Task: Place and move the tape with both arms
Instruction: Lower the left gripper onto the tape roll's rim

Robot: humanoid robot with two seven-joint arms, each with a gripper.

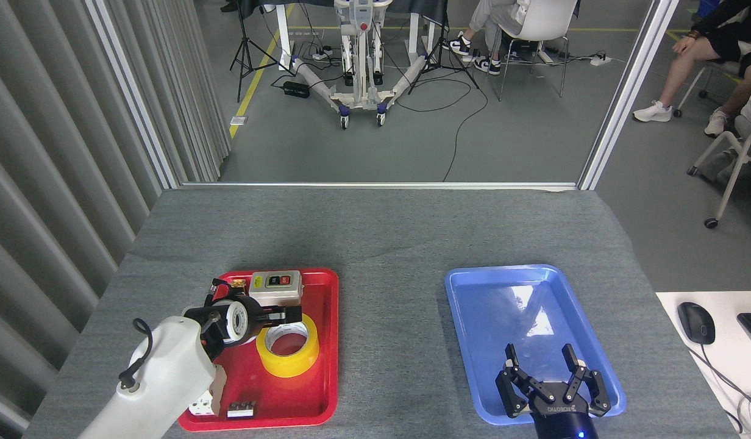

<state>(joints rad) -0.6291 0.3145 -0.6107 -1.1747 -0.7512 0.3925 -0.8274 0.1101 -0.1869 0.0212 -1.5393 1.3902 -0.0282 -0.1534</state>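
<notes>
Grey floor (522, 140) beyond the table (375, 231), ribbed wall (58, 152) left, white chair (537, 27) behind.

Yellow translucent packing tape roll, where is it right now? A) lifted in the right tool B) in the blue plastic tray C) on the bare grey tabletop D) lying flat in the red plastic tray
D: the yellow translucent packing tape roll lies flat on the red plastic tray, below the grey switch box; the blue plastic tray holds nothing.

tape (288, 345) in left tray (327, 341) | switch box (275, 288) behind, perhaps touching
</notes>
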